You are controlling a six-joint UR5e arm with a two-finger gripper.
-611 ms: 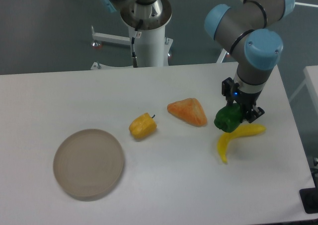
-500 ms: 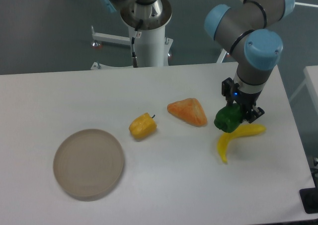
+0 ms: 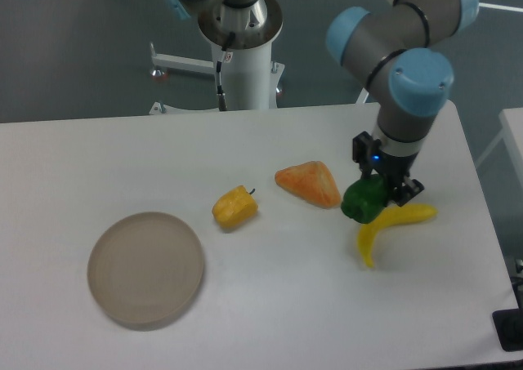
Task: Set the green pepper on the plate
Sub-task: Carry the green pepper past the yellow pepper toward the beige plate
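Shifted a little to the left against the frame of half a second back: claw (image 3: 377,189) closed on the green pepper (image 3: 363,200), carrying it off the desk (image 3: 270,313) surface, now nearer the orange wedge-shaped piece (image 3: 309,183) and less over the banana (image 3: 389,227). Arm elbow and blue caps likewise moved leftward. Pepper hanging just above the banana's upper end, just right of the orange piece, apart from both as far as can be told. Well apart from the plate (image 3: 145,268), sitting at the left front of the desk. Unmoved since before: yellow pepper (image 3: 234,208), orange piece, banana, plate.
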